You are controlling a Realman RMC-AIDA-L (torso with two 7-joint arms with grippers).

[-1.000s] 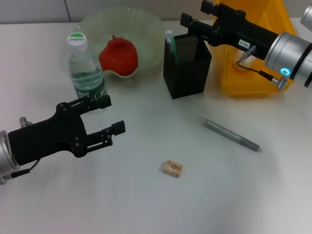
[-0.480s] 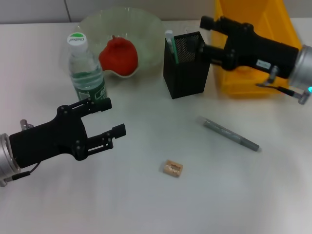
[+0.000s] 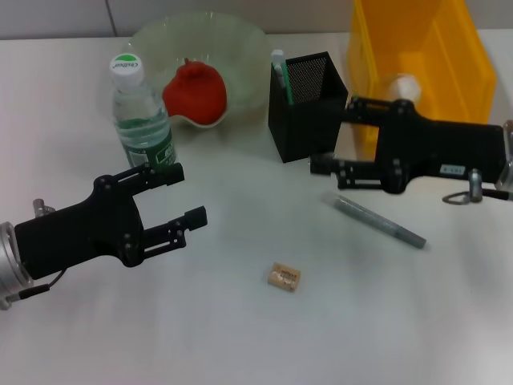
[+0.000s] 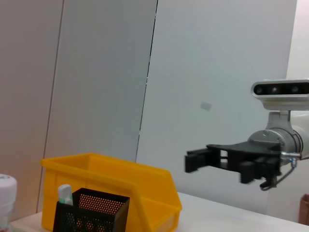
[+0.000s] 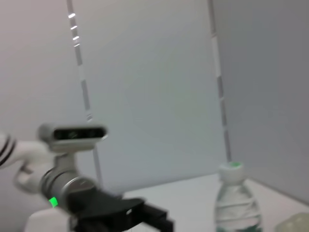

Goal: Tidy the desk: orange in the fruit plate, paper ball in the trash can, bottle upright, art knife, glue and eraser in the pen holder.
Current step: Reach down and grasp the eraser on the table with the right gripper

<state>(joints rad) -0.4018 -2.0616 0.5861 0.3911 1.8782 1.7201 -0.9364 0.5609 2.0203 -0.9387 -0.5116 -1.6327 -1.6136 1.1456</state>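
Head view: glue (image 3: 381, 222) beside open right hand (image 3: 330, 138).

Desk (image 3: 240, 337): smooth matt white top. Trash can (image 3: 461, 72): glossy yellow plastic. Pen holder (image 3: 309, 120): matt black metal mesh. Fruit plate (image 3: 240, 48): translucent, pale green, ribbed. Bottle (image 3: 143, 120): clear plastic with 1 white cap. Glue (image 3: 378, 221): dull grey stick.
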